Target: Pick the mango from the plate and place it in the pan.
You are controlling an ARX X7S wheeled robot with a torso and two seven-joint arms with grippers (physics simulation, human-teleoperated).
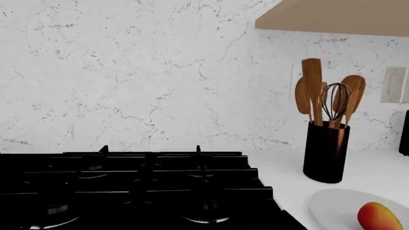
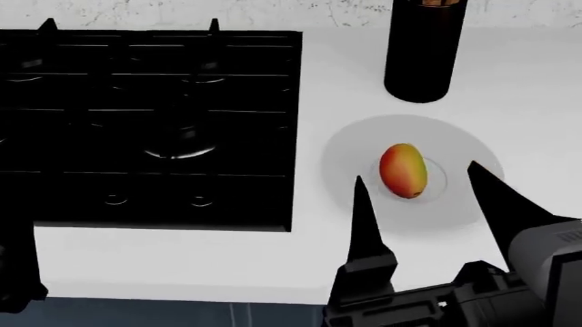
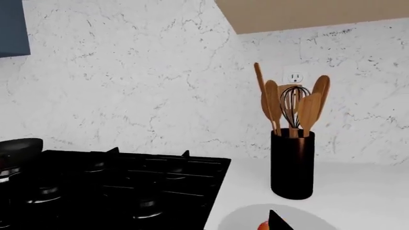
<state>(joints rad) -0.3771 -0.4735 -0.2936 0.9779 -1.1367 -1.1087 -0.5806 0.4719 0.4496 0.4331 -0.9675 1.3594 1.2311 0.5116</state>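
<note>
The mango (image 2: 403,170), red-orange shading to yellow-green, lies in the middle of the pale round plate (image 2: 364,146) on the white counter right of the stove. My right gripper (image 2: 416,172) is open and empty, its two black fingers spread to either side of the mango on the near side. One fingertip (image 3: 278,221) shows beside the mango (image 3: 263,225) in the right wrist view. The mango (image 1: 378,217) and plate (image 1: 338,203) also show in the left wrist view. A black rounded rim (image 3: 19,146) at the stove's left may be the pan. My left arm (image 2: 13,272) is a dark shape at the near left; its jaws do not show.
The black stove with raised grates (image 2: 146,122) fills the left of the counter. A tall black holder (image 2: 424,48) with wooden spoons and a whisk stands just behind the plate. The marble wall and a wooden cabinet (image 3: 307,14) lie beyond.
</note>
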